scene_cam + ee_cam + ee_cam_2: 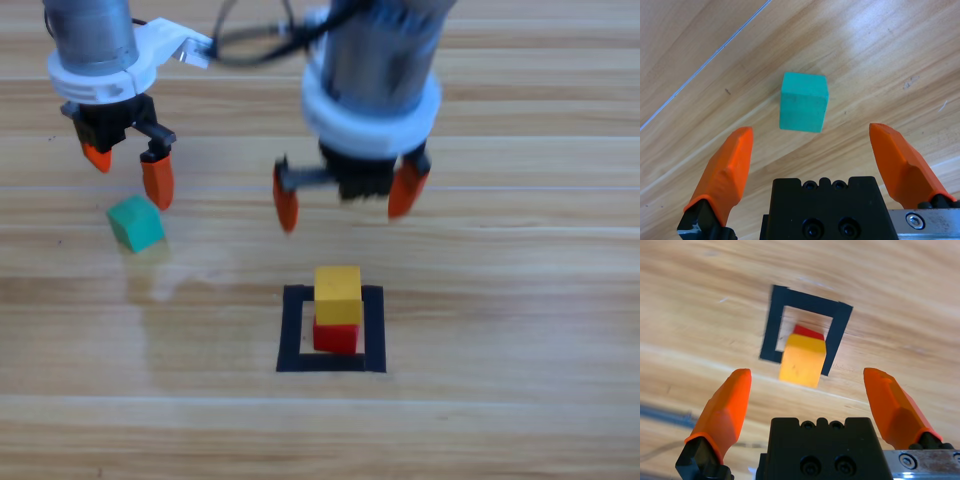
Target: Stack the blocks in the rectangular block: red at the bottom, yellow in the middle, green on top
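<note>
The yellow cube (338, 294) sits on top of the red cube (336, 337) inside the black-tape rectangular block (296, 330). My right gripper (345, 206) hovers open above and behind this stack, holding nothing. From its wrist view the yellow cube (802, 361) covers most of the red cube (809, 332), within the tape outline (771, 330). The teal-green cube (136, 222) lies on the table at the left. My left gripper (128, 170) is open just behind it. In the left wrist view the green cube (804, 101) lies ahead of the spread jaws, apart from both.
Bare wooden table (500, 420) surrounds the tape outline on all sides. The two arms come down close together at the top, with a cable (250, 45) between them.
</note>
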Motion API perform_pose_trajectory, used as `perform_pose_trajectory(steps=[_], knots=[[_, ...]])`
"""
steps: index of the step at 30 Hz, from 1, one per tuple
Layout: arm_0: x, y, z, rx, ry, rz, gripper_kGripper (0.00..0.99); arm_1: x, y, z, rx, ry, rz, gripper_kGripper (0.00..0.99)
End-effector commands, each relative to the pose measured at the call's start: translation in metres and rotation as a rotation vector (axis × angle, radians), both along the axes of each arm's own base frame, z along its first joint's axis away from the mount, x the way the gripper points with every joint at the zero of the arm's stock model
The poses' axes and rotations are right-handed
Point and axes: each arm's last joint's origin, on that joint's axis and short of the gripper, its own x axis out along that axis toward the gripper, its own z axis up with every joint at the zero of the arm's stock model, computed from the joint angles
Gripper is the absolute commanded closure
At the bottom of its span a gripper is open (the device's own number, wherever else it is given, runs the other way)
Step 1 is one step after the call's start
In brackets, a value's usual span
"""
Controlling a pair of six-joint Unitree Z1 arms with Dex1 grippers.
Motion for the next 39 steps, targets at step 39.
perform_pose_trajectory(steps=[39], knots=[[-0.019,0.011,-0.051,-0.01,-0.019,0.028,0.019,-0.111,-0.239,0.067,0.41,-0.464,0.508,0.005]])
